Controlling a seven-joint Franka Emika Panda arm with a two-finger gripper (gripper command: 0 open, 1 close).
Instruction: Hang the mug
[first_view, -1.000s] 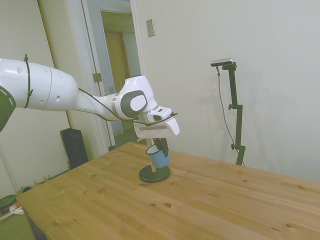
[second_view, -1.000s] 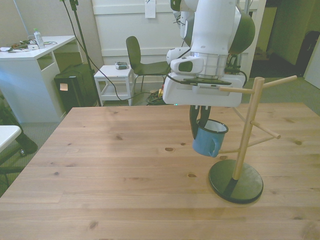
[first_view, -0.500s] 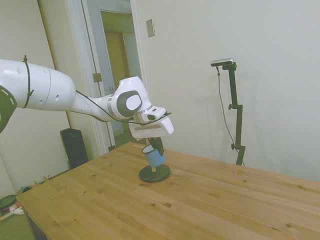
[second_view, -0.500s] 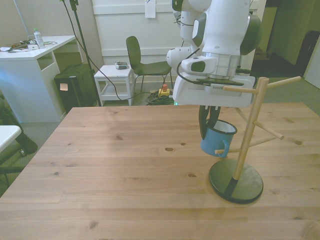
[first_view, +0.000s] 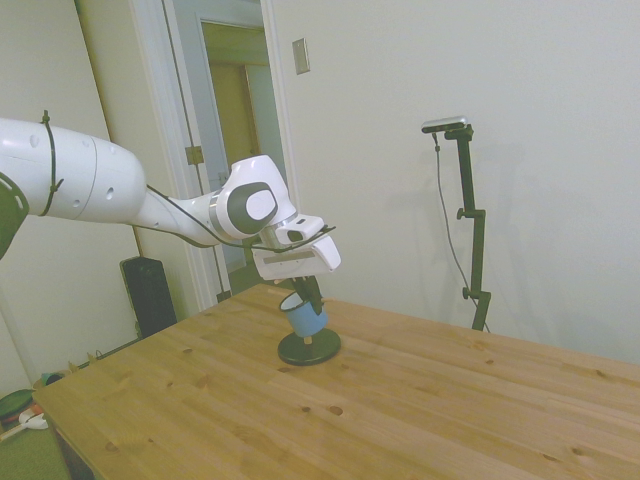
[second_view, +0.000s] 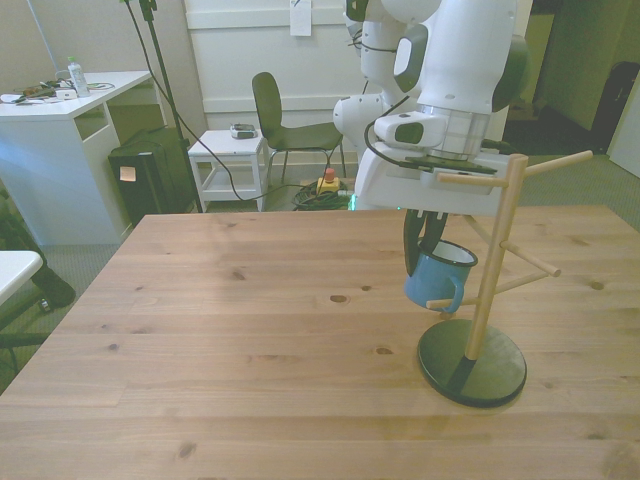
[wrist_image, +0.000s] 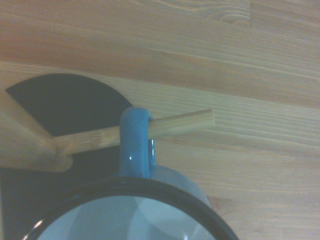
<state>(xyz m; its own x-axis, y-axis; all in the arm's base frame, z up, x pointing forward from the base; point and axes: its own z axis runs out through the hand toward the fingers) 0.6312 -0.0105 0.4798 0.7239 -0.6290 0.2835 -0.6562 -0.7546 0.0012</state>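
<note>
Threading handle onto peg: the mug (wrist_image: 131, 220) fills the near part of the wrist view, dark rim and pale inside toward the lens, and its blue handle (wrist_image: 135, 142) already rings the lowest peg (wrist_image: 150, 130) of the wooden peg stand (second_view: 492, 262).

Peg through handle: the peg's free tip (wrist_image: 202, 119) pokes out past the handle on the side away from the post, so the loop sits part-way along the peg, between tip and post.

Peg axis: in the front view the lowest peg runs from the post out toward the front view's left, and the mug (second_view: 439, 279) hangs at that end, just beside the post and above the stand's dark base (second_view: 471, 362).

Fingers: the gripper (second_view: 424, 243) comes down from above, its dark fingers closed on the mug's rim; mug tilted, clear of the worktop (second_view: 240, 330).

Key relation: the mug lies directly under the fingers, post just beyond it toward the front view's right.

Judgement: what's left looks like settling the handle onto the peg, then letting go.

Side view: mug (first_view: 303, 315) close over the base (first_view: 308, 347), stand mostly hidden behind it.
</note>
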